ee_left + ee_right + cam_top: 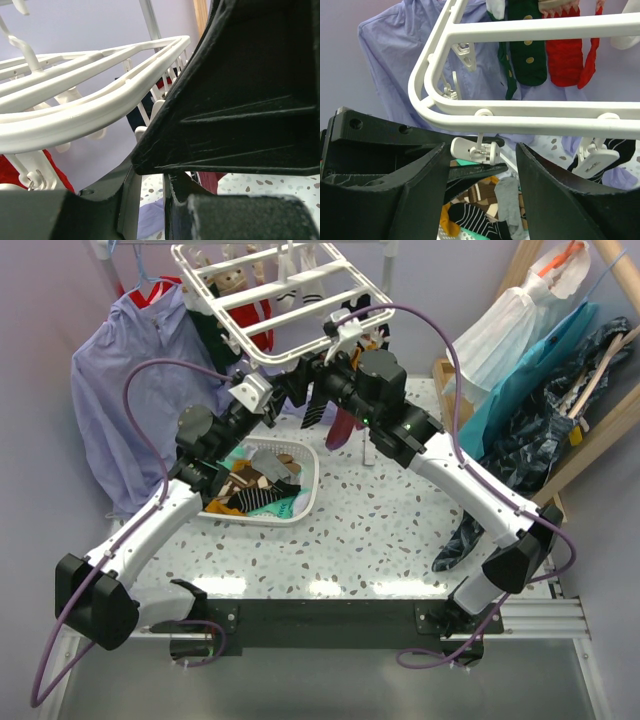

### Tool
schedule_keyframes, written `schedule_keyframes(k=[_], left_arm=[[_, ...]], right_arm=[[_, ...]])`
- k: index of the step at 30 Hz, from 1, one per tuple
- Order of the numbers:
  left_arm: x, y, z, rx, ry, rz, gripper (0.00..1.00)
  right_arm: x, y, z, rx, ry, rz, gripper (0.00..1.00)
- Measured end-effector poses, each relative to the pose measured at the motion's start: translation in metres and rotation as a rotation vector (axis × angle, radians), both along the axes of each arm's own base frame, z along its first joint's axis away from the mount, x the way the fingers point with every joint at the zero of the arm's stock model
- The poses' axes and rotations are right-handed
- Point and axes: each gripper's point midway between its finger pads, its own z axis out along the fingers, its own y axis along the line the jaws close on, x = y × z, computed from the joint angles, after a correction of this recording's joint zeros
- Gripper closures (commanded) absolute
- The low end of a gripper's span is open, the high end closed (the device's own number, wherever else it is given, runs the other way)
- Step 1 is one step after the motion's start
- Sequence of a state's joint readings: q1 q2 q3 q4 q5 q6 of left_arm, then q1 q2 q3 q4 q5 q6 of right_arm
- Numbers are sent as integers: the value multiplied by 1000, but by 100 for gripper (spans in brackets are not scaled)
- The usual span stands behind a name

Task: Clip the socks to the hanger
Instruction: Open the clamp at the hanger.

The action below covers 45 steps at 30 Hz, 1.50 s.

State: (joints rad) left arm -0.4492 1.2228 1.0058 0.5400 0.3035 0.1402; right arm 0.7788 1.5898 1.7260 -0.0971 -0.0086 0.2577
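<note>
My right jaws stand apart, either side of a clip (475,150) under the hanger (530,120). My left jaws are nearly shut. Speckled worktop (370,540), lilac wall (40,340).

No text, brand or number is readable on the hanger (530,122) or socks (565,60); fine print possibly blurred.

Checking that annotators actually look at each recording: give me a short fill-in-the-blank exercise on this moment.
1. The loose socks lie in the white ___.
2. Between the right hand's fingers dangles a white ___.
3. Beside the green sock on the hanger hangs a ___ sock.
Missing words: basket; clip; red.
</note>
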Motion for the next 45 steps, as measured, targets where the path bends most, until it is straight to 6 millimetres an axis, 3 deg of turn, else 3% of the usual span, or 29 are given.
schedule_keyframes(k=[4,5,8,16,20,22,30,34,40,45], left_arm=[[0,-1,-2,3,9,0,99],[0,-1,-2,4,12,0,92],[0,-1,-4,8,21,0,83],[1,-1,-5,-1,35,4,64],[2,0,-6,-12,49,13,58],[2,1,-6,-15,54,21,50],[1,13,-3,-57,73,76,37],[-9,28,-11,-93,122,127,25],[-29,55,-40,-139,295,219,19],[-45,79,-87,-160,513,332,18]], right_arm=[[3,1,-1,-6,-3,-6,60],[3,1,-1,-6,-4,-6,62],[3,1,-1,-10,-10,-13,70],[4,0,-1,-11,-10,-21,91],[4,0,1,-5,-16,-22,97],[5,0,2,-3,-16,-22,100],[6,-2,2,-1,-15,-37,100],[7,-2,2,-1,-15,-40,100],[7,-2,2,-2,-15,-41,100],[7,-2,1,-7,-15,-42,100]])
